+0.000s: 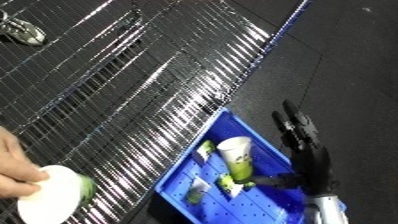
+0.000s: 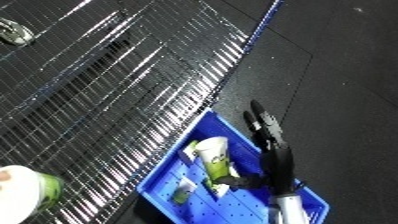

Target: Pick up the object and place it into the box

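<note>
A: Where's the cup right now?

B: The white and green cup (image 1: 236, 156) is still in the air above the blue bin's floor, just being let go on its side over a few small green and white items (image 2: 189, 148). Its long axis runs roughly far-to-near, with the white end towards the far corner of the bin and the green end nearer us.

A: And the robot hand?

B: The right robot hand (image 1: 306, 152) hangs over the bin's right rim, just to the right of the cup. Its fingers are straight and spread, pointing away to the far side, while the thumb (image 2: 244, 181) reaches left towards the cup's near end. It is pinching nothing. (I can't tell whether the thumb touches the cup or only sits close by.)

A: The left one?

B: Not visible in either view, so the right is plainly the nearer.

A: So the placing looks done?

B: Not quite yet. Another white and green cup (image 1: 51, 196) sits at the near left on the wire-grid worktop (image 1: 124, 80), a person's hand (image 1: 15, 165) on it, well apart from the bin.
</note>
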Motion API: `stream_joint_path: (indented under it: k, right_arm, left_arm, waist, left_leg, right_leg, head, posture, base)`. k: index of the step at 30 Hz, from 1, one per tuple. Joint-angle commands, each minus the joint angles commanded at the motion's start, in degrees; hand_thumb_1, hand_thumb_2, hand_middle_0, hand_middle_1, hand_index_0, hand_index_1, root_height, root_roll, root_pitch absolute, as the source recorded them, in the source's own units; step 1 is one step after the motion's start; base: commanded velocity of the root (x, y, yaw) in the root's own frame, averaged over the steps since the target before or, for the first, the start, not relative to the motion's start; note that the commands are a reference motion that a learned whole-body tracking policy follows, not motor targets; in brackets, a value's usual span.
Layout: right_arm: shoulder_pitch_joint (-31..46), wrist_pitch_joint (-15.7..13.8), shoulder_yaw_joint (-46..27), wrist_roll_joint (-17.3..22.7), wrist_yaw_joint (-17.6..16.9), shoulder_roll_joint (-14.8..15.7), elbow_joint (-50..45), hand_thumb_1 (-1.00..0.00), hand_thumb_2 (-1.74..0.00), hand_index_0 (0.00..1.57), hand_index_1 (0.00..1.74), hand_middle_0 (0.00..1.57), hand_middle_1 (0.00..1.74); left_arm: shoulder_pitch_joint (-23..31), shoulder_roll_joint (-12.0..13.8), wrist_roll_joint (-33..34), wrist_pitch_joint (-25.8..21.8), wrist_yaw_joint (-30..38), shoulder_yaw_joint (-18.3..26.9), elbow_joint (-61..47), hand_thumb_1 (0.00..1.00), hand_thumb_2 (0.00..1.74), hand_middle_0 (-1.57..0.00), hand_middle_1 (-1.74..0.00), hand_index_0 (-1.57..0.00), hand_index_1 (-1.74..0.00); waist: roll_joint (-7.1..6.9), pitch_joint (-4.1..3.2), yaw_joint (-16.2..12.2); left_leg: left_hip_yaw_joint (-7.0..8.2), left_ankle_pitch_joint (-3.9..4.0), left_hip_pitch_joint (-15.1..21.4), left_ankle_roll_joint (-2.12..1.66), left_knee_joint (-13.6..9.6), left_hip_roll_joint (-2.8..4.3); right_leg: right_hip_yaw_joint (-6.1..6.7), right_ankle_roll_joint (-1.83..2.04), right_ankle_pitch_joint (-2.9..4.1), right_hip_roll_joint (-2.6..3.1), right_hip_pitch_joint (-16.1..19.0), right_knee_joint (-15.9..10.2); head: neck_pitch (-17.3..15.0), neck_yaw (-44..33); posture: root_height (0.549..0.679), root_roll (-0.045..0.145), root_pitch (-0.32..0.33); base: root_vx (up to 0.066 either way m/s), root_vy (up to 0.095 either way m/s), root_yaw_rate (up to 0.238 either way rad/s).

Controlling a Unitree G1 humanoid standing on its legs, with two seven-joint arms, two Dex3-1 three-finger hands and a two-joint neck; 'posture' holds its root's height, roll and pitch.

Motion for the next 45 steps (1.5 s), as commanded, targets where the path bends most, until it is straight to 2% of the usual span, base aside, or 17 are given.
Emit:
stream_joint_path:
  k: [6, 13, 20, 25, 30, 36, 40, 45]
  right_arm:
    - [0.12, 1.1, 0.51, 2.45, 2.65, 0.64, -0.55, 0.0, 0.0, 0.0, 0.0, 0.0, 0.0]
    - [-1.0, 2.25, 1.4, 1.53, 5.28, 0.5, -2.55, 0.0, 0.0, 0.0, 0.0, 0.0, 0.0]
    - [-6.08, 8.19, 4.55, -1.05, 8.65, -0.46, -5.83, 0.0, 0.0, 0.0, 0.0, 0.0, 0.0]
    - [-8.39, 11.06, 7.24, -2.15, 10.46, 0.0, -6.93, 0.0, 0.0, 0.0, 0.0, 0.0, 0.0]
    - [-9.54, 12.53, 9.42, -2.48, 11.99, 1.07, -7.28, 0.0, 0.0, 0.0, 0.0, 0.0, 0.0]
    - [-11.21, 14.11, 11.37, -3.16, 13.9, 2.38, -6.55, 0.0, 0.0, 0.0, 0.0, 0.0, 0.0]
    - [-12.51, 15.06, 12.59, -3.41, 14.84, 3.09, -5.7, 0.0, 0.0, 0.0, 0.0, 0.0, 0.0]
    - [-14.25, 15.67, 14.02, -3.55, 15.04, 3.93, -4.13, 0.0, 0.0, 0.0, 0.0, 0.0, 0.0]
  left_arm:
    - [0.23, 0.09, -0.3, 0.17, -0.13, -0.03, -0.29, 1.0, 1.74, -1.57, -1.74, -1.57, -1.74]
    - [0.5, 0.04, -0.14, 0.45, -0.04, -0.64, -0.36, 1.0, 1.74, -1.57, -1.74, -1.57, -1.74]
    - [-0.64, 0.44, 0.62, 1.89, 0.1, -1.57, 0.03, 1.0, 1.74, -1.57, -1.74, -1.57, -1.74]
    - [-1.57, 0.98, 1.65, 3.14, 0.1, -1.34, 0.67, 1.0, 1.74, -1.57, -1.74, -1.57, -1.74]
    - [-2.15, 1.87, 2.44, 4.44, 0.18, -1.0, 0.7, 1.0, 1.74, -1.57, -1.74, -1.57, -1.74]
    - [-2.67, 2.37, 3.11, 5.58, -0.11, -1.07, 0.61, 1.0, 1.74, -1.57, -1.74, -1.57, -1.74]
    - [-3.26, 2.55, 3.45, 5.99, -0.54, -1.25, 0.79, 1.0, 1.74, -1.57, -1.74, -1.57, -1.74]
    - [-4.27, 2.83, 4.07, 6.61, -0.74, -1.77, 0.44, 1.0, 1.74, -1.57, -1.74, -1.57, -1.74]
  waist:
    - [-0.3, 0.09, 0.39]
    - [-0.94, 0.06, 1.63]
    - [-1.75, -0.31, 4.2]
    - [-3.06, -0.56, 6.2]
    - [-4.16, -0.56, 7.93]
    - [-4.69, -0.55, 9.52]
    - [-4.9, -0.46, 10.35]
    - [-4.95, 0.0, 11.38]
  left_leg:
    - [-0.36, 0.47, -0.02, -0.13, 0.01, -0.03]
    - [-1.22, 1.17, -0.16, -0.38, 0.02, 0.01]
    - [-2.79, 1.55, -0.88, -0.46, -0.02, -0.28]
    - [-4.16, 1.53, -2.01, -0.39, 1.01, -0.38]
    - [-5.5, 1.6, -3.41, -0.22, 2.56, -0.58]
    - [-6.56, 1.77, -4.28, -0.2, 3.57, -0.78]
    - [-7.03, 2.18, -4.56, -0.28, 3.55, -0.98]
    - [-7.52, 2.84, -4.92, -0.36, 3.41, -1.16]
  right_leg:
    - [-0.33, -0.14, -0.03, 0.03, 0.3, -0.05]
    - [-1.01, -0.2, 0.17, -0.25, 1.02, -0.39]
    - [-2.16, -0.38, -0.03, -0.61, 1.19, 0.35]
    - [-3.28, -0.39, -0.17, -0.75, 1.31, 1.41]
    - [-4.32, -0.23, -0.22, -0.71, 1.03, 2.71]
    - [-5.27, 0.0, -0.35, -0.89, 0.89, 3.49]
    - [-5.74, 0.16, -0.26, -0.99, 0.9, 3.55]
    - [-6.43, 0.41, 0.01, -1.39, 0.74, 3.72]
  head:
    - [-0.45, -1.12]
    - [-0.91, -5.26]
    - [-2.25, -11.51]
    - [-4.0, -15.72]
    - [-5.66, -19.31]
    - [-7.33, -23.23]
    - [-7.77, -25.61]
    - [-8.27, -27.94]
  posture:
    - [0.645, 0.097, 0.029]
    - [0.646, 0.096, 0.021]
    - [0.645, 0.09, 0.015]
    - [0.643, 0.083, 0.01]
    - [0.641, 0.075, 0.005]
    - [0.639, 0.068, 0.001]
    - [0.639, 0.065, 0.0]
    - [0.638, 0.061, -0.004]
  base:
    - [-0.003, -0.011, 0.023]
    - [0.008, -0.023, 0.058]
    - [0.015, -0.055, 0.126]
    - [0.026, -0.084, 0.112]
    - [0.033, -0.076, 0.101]
    - [0.036, -0.041, 0.13]
    - [0.029, -0.025, 0.141]
    - [0.024, -0.016, 0.148]
